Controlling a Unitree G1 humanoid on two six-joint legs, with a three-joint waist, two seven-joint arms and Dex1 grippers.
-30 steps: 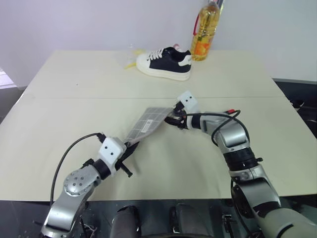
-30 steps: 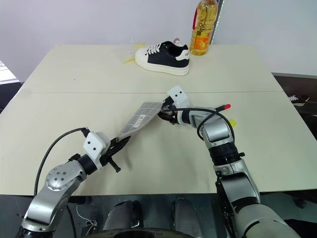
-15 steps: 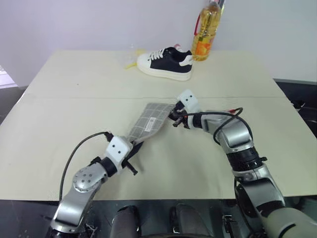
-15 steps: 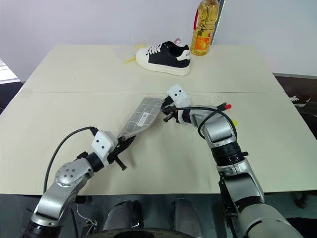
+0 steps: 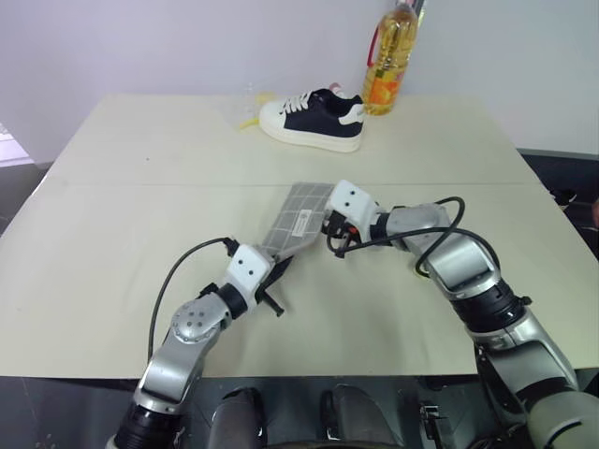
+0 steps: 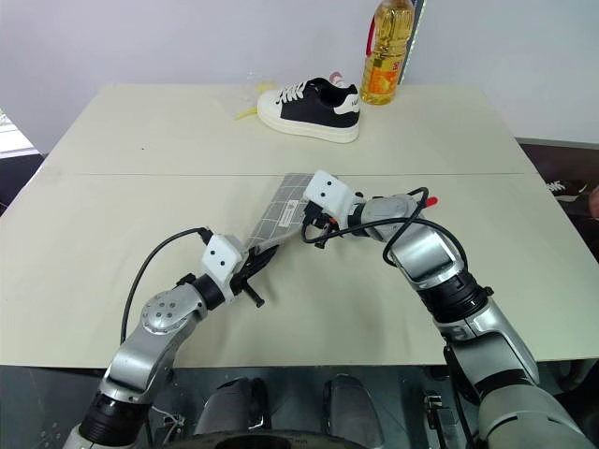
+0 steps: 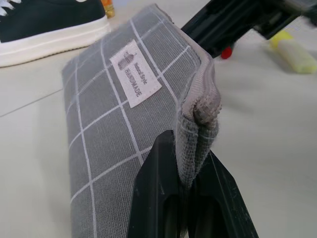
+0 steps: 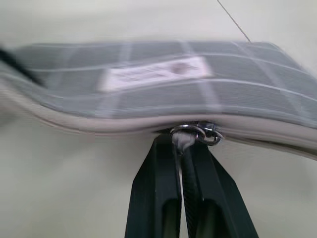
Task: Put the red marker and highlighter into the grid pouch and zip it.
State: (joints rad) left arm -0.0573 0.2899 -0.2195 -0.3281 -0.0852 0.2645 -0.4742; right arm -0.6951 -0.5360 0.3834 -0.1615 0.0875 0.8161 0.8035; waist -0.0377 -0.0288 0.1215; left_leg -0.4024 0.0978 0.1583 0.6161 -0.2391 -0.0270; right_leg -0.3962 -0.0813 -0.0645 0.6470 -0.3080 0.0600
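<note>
The grid pouch (image 5: 299, 217), grey with white lines and a small white label, is held up off the table between my two grippers. My left gripper (image 7: 190, 153) is shut on the pouch's near end; its black fingers (image 5: 279, 268) pinch the folded fabric. My right gripper (image 8: 183, 144) is shut on the zipper pull tab (image 8: 184, 140) along the pouch's long edge. Beyond my right arm a red marker (image 6: 430, 198) tip shows on the table. The pale yellow highlighter (image 7: 293, 48) lies on the table past the marker.
A black and white shoe (image 5: 311, 117) stands at the back of the cream table (image 5: 122, 215), with a yellow scrap (image 5: 245, 122) beside it. A bottle of yellow oil (image 5: 388, 61) stands behind the shoe. A cable loops from each wrist.
My right gripper closed on the zipper pull tab and rolled, drawing slightly back. My left gripper carried the pouch's near end to the right, so the pouch now stands steeper.
</note>
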